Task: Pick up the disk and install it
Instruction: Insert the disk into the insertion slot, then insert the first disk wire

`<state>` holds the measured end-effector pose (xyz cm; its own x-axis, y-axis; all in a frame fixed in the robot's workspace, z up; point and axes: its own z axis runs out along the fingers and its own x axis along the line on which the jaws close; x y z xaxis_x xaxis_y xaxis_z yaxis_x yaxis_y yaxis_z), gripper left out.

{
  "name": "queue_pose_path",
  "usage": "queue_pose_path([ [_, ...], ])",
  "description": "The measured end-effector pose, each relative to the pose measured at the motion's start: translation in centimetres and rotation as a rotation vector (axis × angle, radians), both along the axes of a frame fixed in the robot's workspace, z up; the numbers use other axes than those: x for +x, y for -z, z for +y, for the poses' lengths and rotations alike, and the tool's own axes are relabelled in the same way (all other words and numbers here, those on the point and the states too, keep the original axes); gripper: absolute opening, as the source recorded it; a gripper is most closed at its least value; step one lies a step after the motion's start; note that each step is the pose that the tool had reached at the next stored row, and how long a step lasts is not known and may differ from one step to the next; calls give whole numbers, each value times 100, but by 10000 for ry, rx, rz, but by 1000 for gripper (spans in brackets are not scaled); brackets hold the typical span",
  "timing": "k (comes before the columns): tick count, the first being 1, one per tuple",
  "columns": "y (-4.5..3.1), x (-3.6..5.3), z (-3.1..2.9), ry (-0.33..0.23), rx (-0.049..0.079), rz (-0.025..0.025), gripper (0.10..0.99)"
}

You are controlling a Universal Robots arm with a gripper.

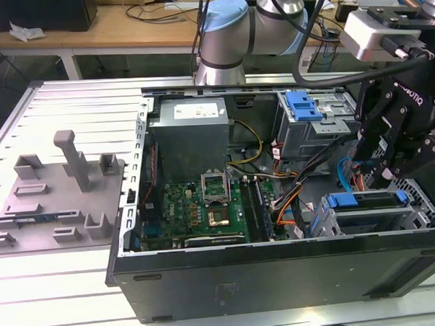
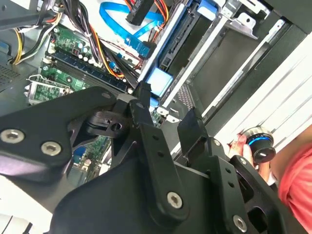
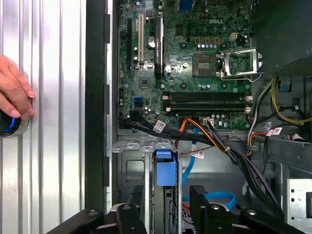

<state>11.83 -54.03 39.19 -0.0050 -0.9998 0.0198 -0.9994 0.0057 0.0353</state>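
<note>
Over the disk [image 1: 353, 199] in the drive cage [image 1: 371, 215], claw [image 1: 380, 176] downward, released and empty.

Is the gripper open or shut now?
Open: the gripper shows its fingers apart in the first wrist view, the disk below them.

A ribbed aluminium table [image 1: 64, 112] takes up most of the space, its grooves catching an even, bright light (the same pale streaks show on it in the first wrist view). Behind it stands a wooden bench [image 1: 125, 26] on white legs [image 1: 72, 64]. The bench carries a black box [image 1: 41, 12], a crumpled white scrap [image 1: 25, 31] and loose cables [image 1: 171, 10]. Beneath the bench it is dim.
</note>
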Motion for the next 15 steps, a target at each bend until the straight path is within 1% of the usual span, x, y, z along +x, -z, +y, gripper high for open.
queue_pose_path([
  [12,4,0,0,0,0,0,502],
  [13,5,1,107,-1,-221,1,502],
  [14,5,0,184,0,-338,1,502],
  [15,5,0,290,0,-440,0,502],
])
